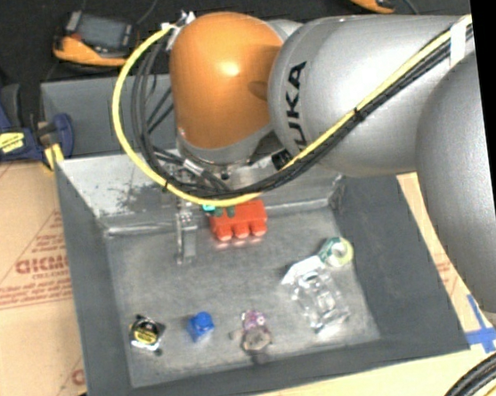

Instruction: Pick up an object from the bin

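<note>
Orange wrist cover [220,79] and the silver arm [369,88] ride highest above the bin [93,283], closest to the lens.

On the floor, the front row comes next, all of it well in front of the red block [238,223]. A small black-and-yellow thing [143,333] lies in front and far to the left. A small blue block [200,325] lies in front and a little to the left. A purple-pink thing [254,331] lies straight in front. A crumpled clear plastic piece [318,296] sits in front and to the right, with a green-and-white roll [335,252] touching its far end.

Farthest back, the red block, ribbed into three lobes, rests on the floor near the rear wall. The gripper [189,231] is down at floor level just to its left, under the wrist cover. I cannot tell whether the gripper is released or clenched, nor whether it touches the block.

As I judge it, the pick is at the reaching stage. Every thing appears to lie on the floor and nothing is raised. Closing on a thing, most likely the red block, and lifting it clear are left.
</note>
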### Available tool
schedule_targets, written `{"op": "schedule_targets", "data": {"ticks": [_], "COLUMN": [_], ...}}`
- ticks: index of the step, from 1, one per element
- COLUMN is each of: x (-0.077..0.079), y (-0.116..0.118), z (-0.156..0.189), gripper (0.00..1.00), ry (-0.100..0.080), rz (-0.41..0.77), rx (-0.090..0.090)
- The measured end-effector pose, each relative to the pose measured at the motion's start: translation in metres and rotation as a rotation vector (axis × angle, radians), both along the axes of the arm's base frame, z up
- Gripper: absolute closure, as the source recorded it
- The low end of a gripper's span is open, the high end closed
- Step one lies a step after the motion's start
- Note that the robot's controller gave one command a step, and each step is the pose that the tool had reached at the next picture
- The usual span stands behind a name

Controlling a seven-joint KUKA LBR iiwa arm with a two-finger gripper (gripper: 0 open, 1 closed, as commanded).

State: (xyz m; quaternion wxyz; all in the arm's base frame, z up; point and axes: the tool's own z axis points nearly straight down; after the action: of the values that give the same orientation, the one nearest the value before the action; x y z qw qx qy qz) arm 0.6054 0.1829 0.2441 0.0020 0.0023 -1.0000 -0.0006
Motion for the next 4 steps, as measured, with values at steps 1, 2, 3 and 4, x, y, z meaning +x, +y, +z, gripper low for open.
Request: {"op": "schedule_targets", "data": {"ticks": [1,2,3,4], "x": [-0.034,-0.091,-0.107,0.002], "y": [-0.042,-0.030,-0.084,-0.052], "z": [-0.130,-0.154,-0.091,-0.034], "gripper": [0.00,0.00,0.00,0.00], "ry": [0.003,-0.012,-0.012,-0.018], "rz": [-0.063,0.130,0.179,0.249], "rx": [-0.003,0.001,-0.003,-0.001]}}
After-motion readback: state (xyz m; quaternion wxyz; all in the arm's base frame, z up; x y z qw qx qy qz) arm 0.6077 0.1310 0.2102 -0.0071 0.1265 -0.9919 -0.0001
